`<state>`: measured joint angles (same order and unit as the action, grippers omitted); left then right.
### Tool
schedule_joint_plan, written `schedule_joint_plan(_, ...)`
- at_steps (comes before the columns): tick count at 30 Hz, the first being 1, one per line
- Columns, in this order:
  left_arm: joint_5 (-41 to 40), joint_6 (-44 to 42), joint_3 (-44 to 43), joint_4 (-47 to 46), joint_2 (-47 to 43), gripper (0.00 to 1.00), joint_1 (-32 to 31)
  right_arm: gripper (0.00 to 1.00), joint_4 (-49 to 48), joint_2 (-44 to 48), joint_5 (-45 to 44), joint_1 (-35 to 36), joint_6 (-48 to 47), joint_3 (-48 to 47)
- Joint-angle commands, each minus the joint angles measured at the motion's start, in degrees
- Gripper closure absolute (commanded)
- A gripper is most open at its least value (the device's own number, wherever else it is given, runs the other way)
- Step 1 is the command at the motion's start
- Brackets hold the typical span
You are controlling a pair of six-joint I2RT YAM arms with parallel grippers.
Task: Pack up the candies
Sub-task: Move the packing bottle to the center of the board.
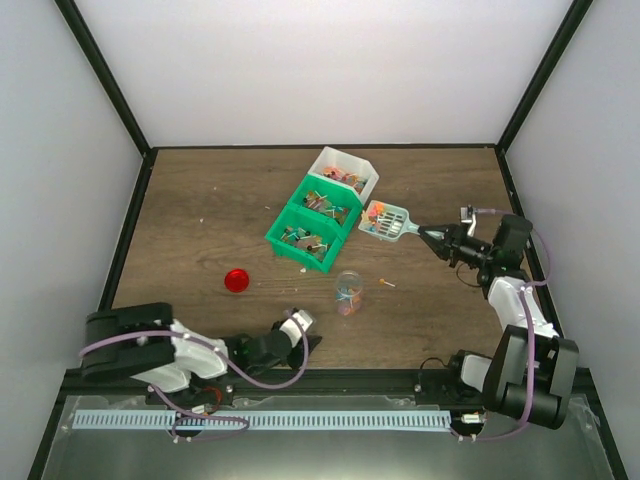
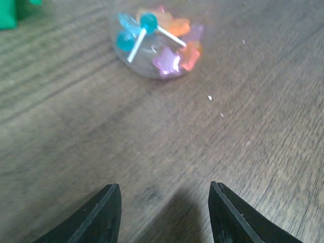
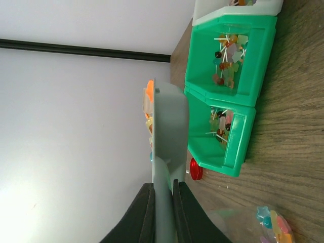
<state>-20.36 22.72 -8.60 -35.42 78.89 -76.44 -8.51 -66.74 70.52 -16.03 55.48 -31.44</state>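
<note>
candies [image 1: 377, 222] heaped on scoop [image 3: 169, 126]; right pincer [image 1: 428, 235] pinching scoop handle; left pincer [image 2: 164, 185] spread, empty.

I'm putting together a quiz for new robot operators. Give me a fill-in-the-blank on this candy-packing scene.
1. The right gripper is ____ on the scoop loaded with candies.
2. The left gripper is ____, holding nothing.
3. The loose lid on the table is ____.
4. Beside the white bin sit ____ green bins.
Missing words: shut; open; red; two.

candies [image 2: 167, 62] mixed pink, orange, teal | scoop [image 3: 169, 126] pale blue-green | bins [image 3: 253, 61] green | lid [image 1: 236, 279] red
</note>
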Motion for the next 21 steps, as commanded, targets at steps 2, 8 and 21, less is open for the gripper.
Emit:
schedule_joint_plan(2, -0.8, -1.3, 0.3, -21.8, 12.7, 0.52, -2.2, 0.99, 1.1, 1.4, 2.1, -1.6, -1.6, -3.5)
schedule_joint_plan(8, -5.3, -2.5, -2.1, -32.0, 24.0, 0.52, -3.7, 0.99, 1.7, 1.2, 3.1, -2.4, -2.1, -3.5)
schedule_joint_plan(21, -12.5, -6.9, -7.1, -37.6, 33.1, 0.53, -3.8, 0.99, 4.8, 1.7, 3.6, -3.5, -4.7, -4.3)
